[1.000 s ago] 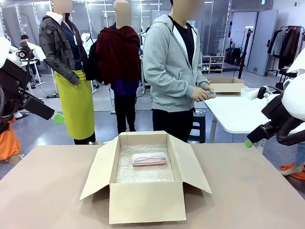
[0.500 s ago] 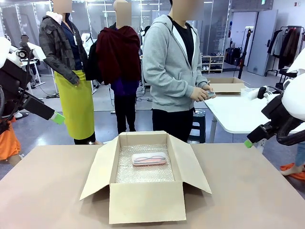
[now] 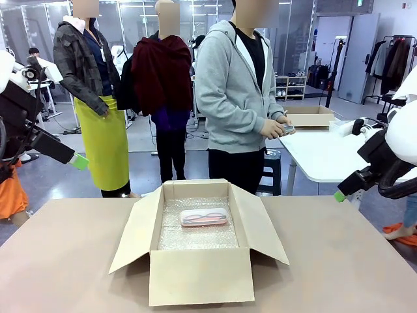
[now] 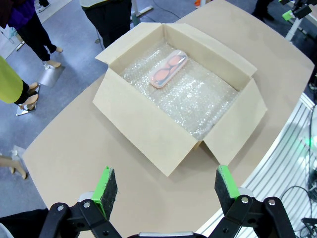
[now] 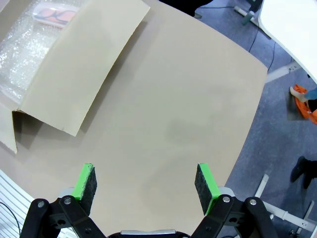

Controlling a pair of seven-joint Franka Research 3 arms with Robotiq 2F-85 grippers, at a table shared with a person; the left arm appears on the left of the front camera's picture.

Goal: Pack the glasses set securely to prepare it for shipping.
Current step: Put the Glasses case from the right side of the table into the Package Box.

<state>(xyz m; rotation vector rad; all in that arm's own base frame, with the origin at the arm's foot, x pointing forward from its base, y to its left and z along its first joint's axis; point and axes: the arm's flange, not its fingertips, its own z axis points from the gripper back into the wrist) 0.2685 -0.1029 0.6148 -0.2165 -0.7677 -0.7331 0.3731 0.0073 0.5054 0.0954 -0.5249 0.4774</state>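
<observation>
The pink case (image 3: 204,217) lay on bubble wrap (image 3: 195,238) in the box (image 3: 199,282). I saw my left gripper (image 4: 166,183) and right gripper (image 5: 146,179) spread wide, empty.

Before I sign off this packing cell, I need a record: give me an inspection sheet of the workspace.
Surface: tan table carrying one open cardboard box.
Job's things: pink glasses case lies on bubble wrap inside the box.
Clutter: nothing seen.
Grippers: left gripper and right gripper open, empty, apart from the box.
Cables: loose cables on the floor beside the table.
Surroundings: person at far side holding a small object; second box on white table.
</observation>
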